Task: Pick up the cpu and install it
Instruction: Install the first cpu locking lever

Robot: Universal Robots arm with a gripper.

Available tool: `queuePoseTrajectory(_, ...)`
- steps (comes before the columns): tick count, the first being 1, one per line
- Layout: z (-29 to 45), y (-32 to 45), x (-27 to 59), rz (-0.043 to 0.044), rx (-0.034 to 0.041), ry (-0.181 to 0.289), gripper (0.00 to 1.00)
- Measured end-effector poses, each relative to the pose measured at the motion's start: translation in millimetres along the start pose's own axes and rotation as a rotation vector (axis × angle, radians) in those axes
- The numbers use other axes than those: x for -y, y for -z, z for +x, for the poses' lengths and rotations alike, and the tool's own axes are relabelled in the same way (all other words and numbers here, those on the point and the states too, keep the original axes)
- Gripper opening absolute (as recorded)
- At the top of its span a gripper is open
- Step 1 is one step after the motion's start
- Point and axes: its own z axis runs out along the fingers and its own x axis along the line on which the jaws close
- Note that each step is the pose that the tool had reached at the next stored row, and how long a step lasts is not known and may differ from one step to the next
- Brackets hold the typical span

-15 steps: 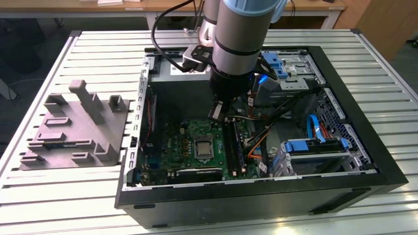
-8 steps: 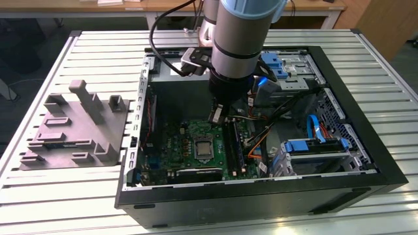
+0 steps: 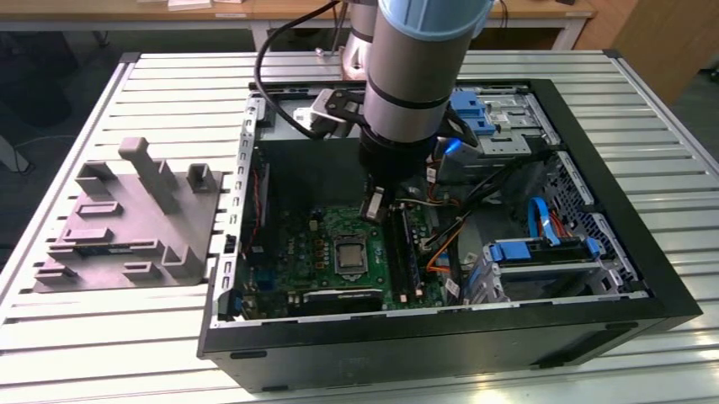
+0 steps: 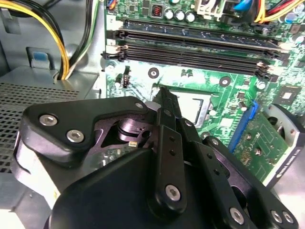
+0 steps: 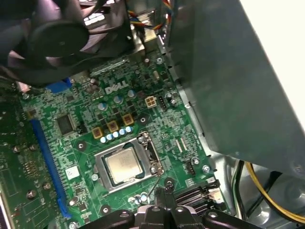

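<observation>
Gripper [image 3: 378,204] first: mine hangs inside the open computer case [image 3: 629,252], low over the green motherboard [image 3: 303,244], and in the second wrist view my fingers [image 4: 167,107] look drawn together to a thin point with nothing between them, so I read them as closed and empty. Working down in size, the case sits on a slatted metal table [image 3: 135,337], with a grey tray [image 3: 124,227] of moulded holders well apart on the exterior view's left. Inside the case the motherboard carries long dark memory slots [image 4: 190,47] and, just beside them, the metal-framed socket [image 5: 126,164]. The cpu [image 5: 125,163] already lies in that socket, pale metal top up, flat as far as I can judge. In the first wrist view my fingertips [image 5: 164,191] hover just beside the socket's thin latch lever [image 5: 153,188] (whether they touch it I cannot tell). My judgement is that the chip is placed and the work is at the securing stage. Pressing on that lever would call for a small, well-aligned push along its own line, since the wire is slim and the surrounding board parts sit close.
</observation>
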Motion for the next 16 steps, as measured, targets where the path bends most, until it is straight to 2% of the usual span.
queuePoseTrajectory(2, 0.6, -0.2, 0.2, 0.0000, -0.0009, 0.014, 0.11)
queuePoseTrajectory(8, 1.1, -1.1, 0.2, 0.0004, -0.0079, 0.099, 0.11)
queuePoseTrajectory(16, 8.7, -1.4, 1.7, 0.0006, -0.0104, 0.133, 0.11)
